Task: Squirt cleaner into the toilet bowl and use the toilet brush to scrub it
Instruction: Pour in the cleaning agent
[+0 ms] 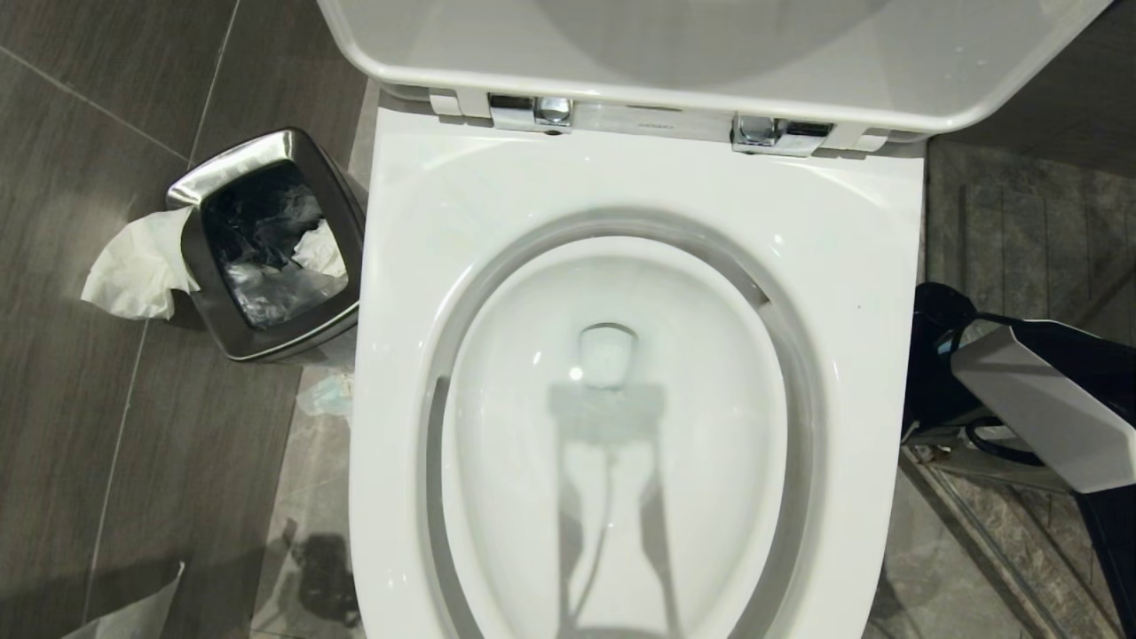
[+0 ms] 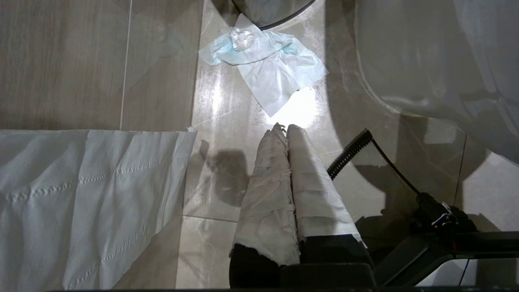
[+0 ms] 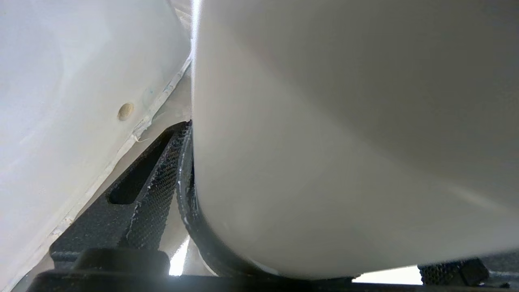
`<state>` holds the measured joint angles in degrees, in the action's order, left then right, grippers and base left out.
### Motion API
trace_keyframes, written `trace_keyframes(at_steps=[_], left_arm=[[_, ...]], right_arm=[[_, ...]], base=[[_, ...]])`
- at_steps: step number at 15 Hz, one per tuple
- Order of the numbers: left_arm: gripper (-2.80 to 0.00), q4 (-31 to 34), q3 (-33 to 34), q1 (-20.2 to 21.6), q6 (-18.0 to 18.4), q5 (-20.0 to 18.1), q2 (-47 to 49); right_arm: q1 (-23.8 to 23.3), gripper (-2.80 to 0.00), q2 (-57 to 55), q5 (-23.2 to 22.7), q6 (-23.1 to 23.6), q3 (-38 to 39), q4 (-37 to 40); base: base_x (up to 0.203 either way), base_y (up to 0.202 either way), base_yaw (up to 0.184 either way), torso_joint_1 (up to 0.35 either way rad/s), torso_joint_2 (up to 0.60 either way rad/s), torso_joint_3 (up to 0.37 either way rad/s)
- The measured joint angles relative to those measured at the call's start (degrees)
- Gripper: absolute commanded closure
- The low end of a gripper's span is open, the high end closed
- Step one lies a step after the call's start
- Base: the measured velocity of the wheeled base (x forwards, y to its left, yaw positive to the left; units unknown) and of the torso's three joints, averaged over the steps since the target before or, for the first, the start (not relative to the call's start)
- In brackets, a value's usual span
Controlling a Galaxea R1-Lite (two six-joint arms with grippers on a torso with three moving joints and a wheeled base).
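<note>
— Right gripper (image 3: pixel 308 227) first: what's it doing?
— Its jaws stand wide apart around a smooth white rounded container (image 3: pixel 324 121), whose side lies against one black textured finger (image 3: pixel 162 170). I can't see a firm pinch, so I read it as spread around the thing, not clamped.
— Is that the cleaner?
— Probably; no label shows. The right arm (image 1: pixel 1038 399) is low on the floor by the right flank of the toilet bowl (image 1: pixel 852 266), which is likely where a bottle would stand.
— And the bowl?
— It's straight ahead, its lid (image 1: pixel 710 44) raised against the back, so the basin is open for a squirt from above. I can't make out any cleaner inside.
— Left side?
— The left gripper (image 2: pixel 286 129) has its wrapped fingers pressed together on nothing, pointing at the floor near a crumpled tissue (image 2: pixel 267 69). It looks parked, clear of the work.
— The toilet brush?
— It's in no view. A steel waste bin (image 1: pixel 235 164) sits by the bowl's left rear corner, nothing more.
— So what's next?
— Closing on the container and lifting it over the rim, I'd say. The surface is slick, so the grip needs care.
</note>
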<state>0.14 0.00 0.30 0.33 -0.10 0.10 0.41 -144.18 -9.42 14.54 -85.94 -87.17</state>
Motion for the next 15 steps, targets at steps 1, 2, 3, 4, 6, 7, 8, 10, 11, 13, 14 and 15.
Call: trace_keyframes(at_steps=[1, 2, 3, 4, 6, 7, 8, 10, 11, 13, 14, 15], left_arm=[[0.00, 0.0, 0.0, 0.0, 0.0, 0.0, 0.0], [0.00, 0.0, 0.0, 0.0, 0.0, 0.0, 0.0], [0.00, 0.0, 0.0, 0.0, 0.0, 0.0, 0.0], [0.00, 0.0, 0.0, 0.0, 0.0, 0.0, 0.0], [0.00, 0.0, 0.0, 0.0, 0.0, 0.0, 0.0], [0.00, 0.0, 0.0, 0.0, 0.0, 0.0, 0.0], [0.00, 0.0, 0.0, 0.0, 0.0, 0.0, 0.0], [0.00, 0.0, 0.0, 0.0, 0.0, 0.0, 0.0], [0.00, 0.0, 0.0, 0.0, 0.0, 0.0, 0.0], [0.00, 0.0, 0.0, 0.0, 0.0, 0.0, 0.0], [0.00, 0.0, 0.0, 0.0, 0.0, 0.0, 0.0], [0.00, 0.0, 0.0, 0.0, 0.0, 0.0, 0.0]], right_arm=[[0.0, 0.00, 0.0, 0.0, 0.0, -0.2, 0.0], [0.0, 0.00, -0.1, 0.0, 0.0, -0.7, 0.0], [0.0, 0.00, -0.3, 0.0, 0.1, -1.3, 0.1], [0.0, 0.00, -0.3, 0.0, 0.0, -1.6, 0.1], [0.0, 0.00, -0.4, 0.0, 0.0, -1.9, 0.1], [0.0, 0.00, -0.4, 0.0, 0.0, -1.9, 0.2], [0.0, 0.00, -0.5, 0.0, 0.0, -1.9, 0.1], [0.0, 0.00, -0.5, 0.0, 0.0, -1.9, 0.1], [0.0, 0.00, -0.5, 0.0, 0.1, -2.0, 0.1], [0.0, 0.00, -0.5, 0.0, 0.0, -2.1, 0.1], [0.0, 0.00, -0.5, 0.0, 0.0, -2.1, 0.1], [-0.1, 0.00, -0.5, 0.0, 0.0, -2.2, 0.1]], base=[[0.000, 0.000, 0.000, 0.000, 0.00, 0.000], [0.000, 0.000, 0.000, 0.000, 0.00, 0.000], [0.000, 0.000, 0.000, 0.000, 0.00, 0.000], [0.000, 0.000, 0.000, 0.000, 0.00, 0.000], [0.000, 0.000, 0.000, 0.000, 0.00, 0.000], [0.000, 0.000, 0.000, 0.000, 0.00, 0.000], [0.000, 0.000, 0.000, 0.000, 0.00, 0.000], [0.000, 0.000, 0.000, 0.000, 0.00, 0.000], [0.000, 0.000, 0.000, 0.000, 0.00, 0.000], [0.000, 0.000, 0.000, 0.000, 0.00, 0.000], [0.000, 0.000, 0.000, 0.000, 0.00, 0.000], [0.000, 0.000, 0.000, 0.000, 0.00, 0.000]])
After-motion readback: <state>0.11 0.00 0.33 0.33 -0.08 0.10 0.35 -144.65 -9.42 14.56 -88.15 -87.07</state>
